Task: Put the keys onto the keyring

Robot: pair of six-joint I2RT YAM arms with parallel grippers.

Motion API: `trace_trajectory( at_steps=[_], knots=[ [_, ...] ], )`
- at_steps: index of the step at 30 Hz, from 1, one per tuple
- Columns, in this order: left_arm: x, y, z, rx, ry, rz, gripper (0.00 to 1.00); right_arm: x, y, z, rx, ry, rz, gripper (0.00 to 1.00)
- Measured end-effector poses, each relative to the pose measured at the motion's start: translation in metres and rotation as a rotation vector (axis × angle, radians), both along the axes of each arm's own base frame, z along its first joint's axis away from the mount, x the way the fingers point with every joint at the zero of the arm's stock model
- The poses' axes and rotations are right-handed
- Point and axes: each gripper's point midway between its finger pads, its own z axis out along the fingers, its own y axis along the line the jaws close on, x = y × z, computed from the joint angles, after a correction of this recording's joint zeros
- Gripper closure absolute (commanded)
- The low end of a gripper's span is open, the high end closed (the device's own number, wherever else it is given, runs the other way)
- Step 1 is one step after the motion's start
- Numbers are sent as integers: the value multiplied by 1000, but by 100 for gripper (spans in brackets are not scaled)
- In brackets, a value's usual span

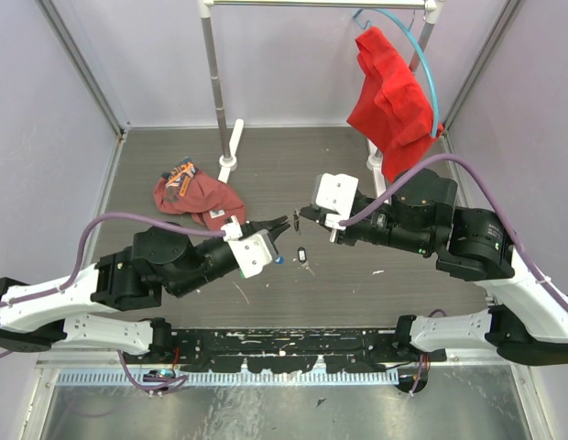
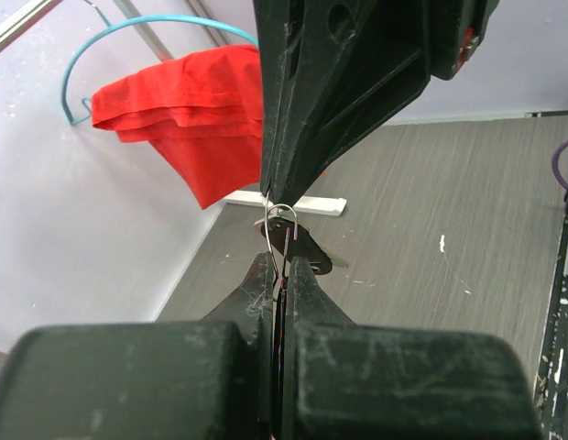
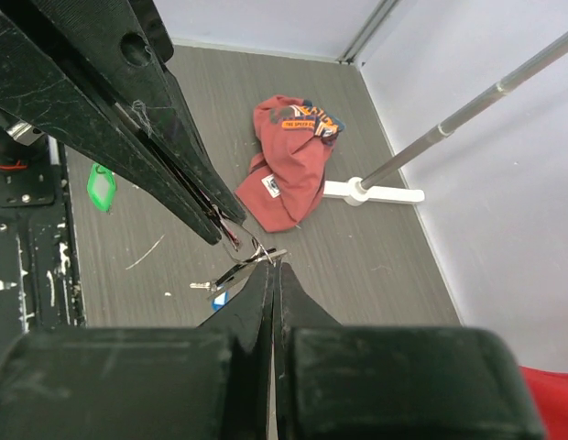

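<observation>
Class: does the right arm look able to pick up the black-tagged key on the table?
Probably not yet: the black-tagged key lies unobstructed, but the right fingers are shut at the keyring.

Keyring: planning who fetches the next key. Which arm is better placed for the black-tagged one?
Right, probably. The left gripper pinches the keyring and should steady it; the right gripper, shut beside the ring, is just as near that key.
</observation>
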Motion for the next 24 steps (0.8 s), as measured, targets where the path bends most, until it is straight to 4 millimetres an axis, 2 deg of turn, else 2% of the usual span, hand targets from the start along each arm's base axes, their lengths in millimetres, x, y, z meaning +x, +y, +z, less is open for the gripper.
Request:
trace_trajectory(
  at_steps=[9, 24],
  knots=[
    [-7, -8, -13, 53, 14, -52, 100, -6, 1, -11, -31, 41, 24, 94],
    [-14, -16, -16, 50, 40, -91, 100, -6, 1, -9, 8, 42, 16, 67]
  ],
)
